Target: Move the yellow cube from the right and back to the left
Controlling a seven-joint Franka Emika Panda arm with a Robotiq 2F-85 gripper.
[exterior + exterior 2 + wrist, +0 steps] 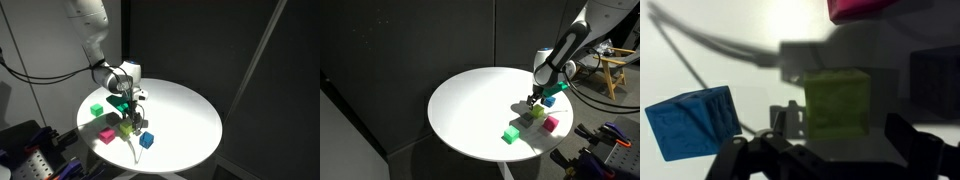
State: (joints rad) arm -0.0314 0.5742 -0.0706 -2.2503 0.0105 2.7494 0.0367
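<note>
The yellow cube (837, 103) is a small lime-tinted block on the white round table (185, 115). It fills the centre of the wrist view and also shows in both exterior views (127, 127) (537, 113). My gripper (840, 130) hangs just above it, open, with one dark finger on each side of the cube. Whether the fingers touch the cube I cannot tell. The gripper is also in both exterior views (129, 114) (532, 101), where it comes down over the cube.
A blue cube (690, 122) (147, 139) lies close beside the yellow one. A pink cube (106, 134) (551, 124) and a bright green cube (96, 110) (509, 134) sit nearby. A thin cable's shadow falls across the tabletop.
</note>
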